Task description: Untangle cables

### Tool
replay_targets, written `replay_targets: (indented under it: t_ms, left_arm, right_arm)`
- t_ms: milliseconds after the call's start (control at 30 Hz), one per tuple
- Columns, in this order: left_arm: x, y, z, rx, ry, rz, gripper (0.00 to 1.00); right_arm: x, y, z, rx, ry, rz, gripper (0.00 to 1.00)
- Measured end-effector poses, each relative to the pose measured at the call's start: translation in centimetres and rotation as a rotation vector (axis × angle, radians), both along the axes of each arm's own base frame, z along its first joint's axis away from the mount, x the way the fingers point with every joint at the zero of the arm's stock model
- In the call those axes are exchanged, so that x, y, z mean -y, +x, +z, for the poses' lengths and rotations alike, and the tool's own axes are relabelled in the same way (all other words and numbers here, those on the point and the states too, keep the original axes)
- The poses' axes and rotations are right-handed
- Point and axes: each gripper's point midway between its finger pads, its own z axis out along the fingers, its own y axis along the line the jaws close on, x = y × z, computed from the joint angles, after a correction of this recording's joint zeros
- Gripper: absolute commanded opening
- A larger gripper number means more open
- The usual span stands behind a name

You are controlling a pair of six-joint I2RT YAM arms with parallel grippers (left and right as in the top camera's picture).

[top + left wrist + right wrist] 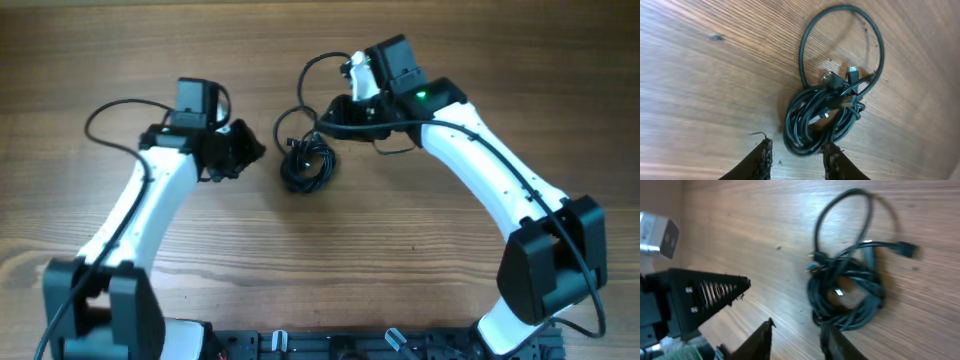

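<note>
Currently both of my end effectors are spread, with nothing pinched between their fingers. From overhead, the cables [305, 163] lie as one dark bunch on the wooden bench [330, 270]. The bunch sits between my left end effector [250, 152] and my right end effector [328, 118], and both are near it.

Through my left wrist camera, most of the cord is wound into a tight coil, and one wide loop [802, 52] stands out from its far side, arching up off the wood. Two small plugs [852, 75] rest where that loop meets the coil. The coil lies beyond and well below my left fingers [762, 160]; neither finger touches it.

My right wrist camera gives a blurred view of the same bunch. One plug-tipped end [907, 250] sticks out sideways from the coil. One right finger shows by the coil's edge in this view, and whether they touch is unclear.
</note>
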Motion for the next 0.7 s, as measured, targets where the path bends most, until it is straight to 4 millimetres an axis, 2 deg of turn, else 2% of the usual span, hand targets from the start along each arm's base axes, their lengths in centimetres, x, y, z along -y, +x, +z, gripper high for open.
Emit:
replay_targets:
  t_ms: [133,233,433,567,700]
  left_arm:
    - [3.2,-0.2,-3.4,-0.055,0.026,-0.086,0.31]
    - [4.6,-0.9,-5.5,-0.099,0.043,-0.126,0.32]
    - [3.5,-0.7,-7.0,-0.12,0.114,-0.085,0.37]
    - [3.5,-0.4,-7.8,-0.12,0.125,-0.085,0.38]
    - [4.2,-0.3,-7.8,-0.102,0.132,-0.103,0.35]
  right_arm:
    - [2.3,0.8,-0.5,-0.007,-0.037,-0.039,0.44]
    - [2.7,0.7,-0.8,-0.012,-0.056,-0.041,0.45]
    - [2.8,0.7,-0.9,-0.007,-0.064,-0.039,0.47]
    - [2.8,0.8,-0.9,-0.002,-0.067,-0.035,0.48]
    - [2.8,0.8,-0.9,-0.002,-0.067,-0.035,0.48]
